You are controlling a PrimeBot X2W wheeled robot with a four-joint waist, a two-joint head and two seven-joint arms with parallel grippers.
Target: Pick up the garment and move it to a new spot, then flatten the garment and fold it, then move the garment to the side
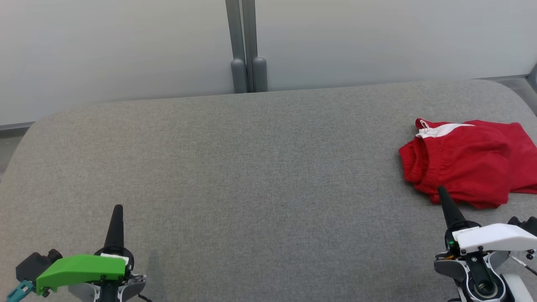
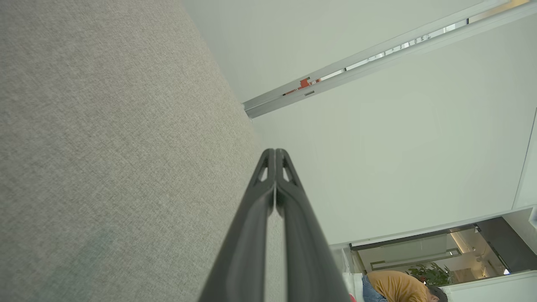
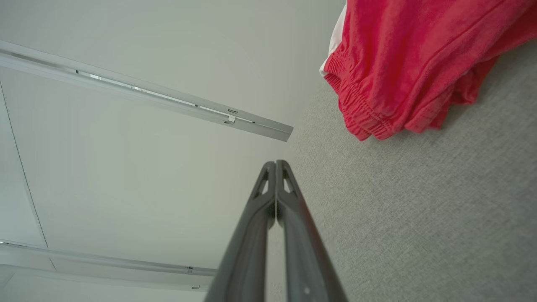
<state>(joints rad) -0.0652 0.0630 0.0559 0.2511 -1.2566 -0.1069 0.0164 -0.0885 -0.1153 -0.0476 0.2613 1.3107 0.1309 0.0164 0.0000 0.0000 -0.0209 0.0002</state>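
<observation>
Garment: you find the red garment (image 1: 470, 161), with a white band and a gathered elastic hem, bunched in a loose heap and not laid flat.
Garment position: it lies on the right side of the table (image 1: 251, 176), toward the far edge. Its right part runs past the right border of the head view.
Table: it has a grey woven cover and rounded far corners. The garment lies directly on it.
Right jaws: closed and holding nothing, with the two dark right fingers (image 3: 295, 235) pressed together. In the right wrist view you see the tips short of the hem, not touching it. In the head view the tip overlaps the garment's near edge.
Right wrist: it carries a white cover (image 1: 491, 237), at the lower right of the head view.
Left jaws: closed and empty, with the left fingers (image 2: 251, 235) meeting at the tips. They are over the table, well apart from the garment.
Left wrist: it carries a green cover (image 1: 79, 268), at the lower left of the head view.
Background: pale wall panels (image 1: 126, 50) behind the table are joined by a grey post (image 1: 245, 46). A person (image 2: 398, 287) in a mustard top shows at the bottom edge of the left wrist view.
</observation>
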